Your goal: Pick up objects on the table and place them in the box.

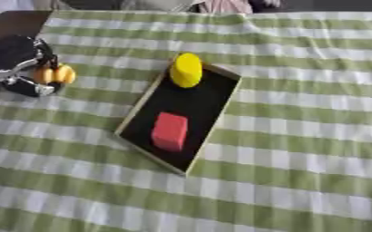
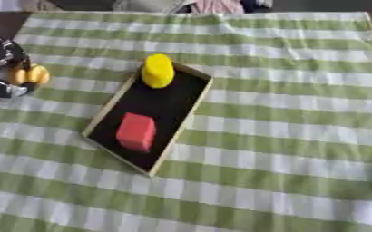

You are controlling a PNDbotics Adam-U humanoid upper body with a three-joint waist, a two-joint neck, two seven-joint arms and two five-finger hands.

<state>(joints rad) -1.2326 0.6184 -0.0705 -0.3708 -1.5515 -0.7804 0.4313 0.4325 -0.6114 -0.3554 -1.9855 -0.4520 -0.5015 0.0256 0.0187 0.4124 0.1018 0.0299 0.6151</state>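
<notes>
A shallow box point(image 1: 221, 102) with a black floor and pale wooden rim lies askew in the middle of the table. Inside it, a red block point(image 1: 170, 131) sits toward the near end and a yellow cylinder point(image 1: 186, 70) stands at the far end, against the rim. At the left edge my left hand point(image 1: 18, 74), black with silver joints, has its fingers curled round a small orange object point(image 1: 55, 74). That hand is well left of the box, over the cloth's edge. My right hand shows in neither view.
A green and white checked cloth point(image 1: 300, 136) covers the table. Dark bare tabletop point(image 1: 14, 22) shows at the far left corner. A person's clothing shows at the far edge point(image 1: 221, 5).
</notes>
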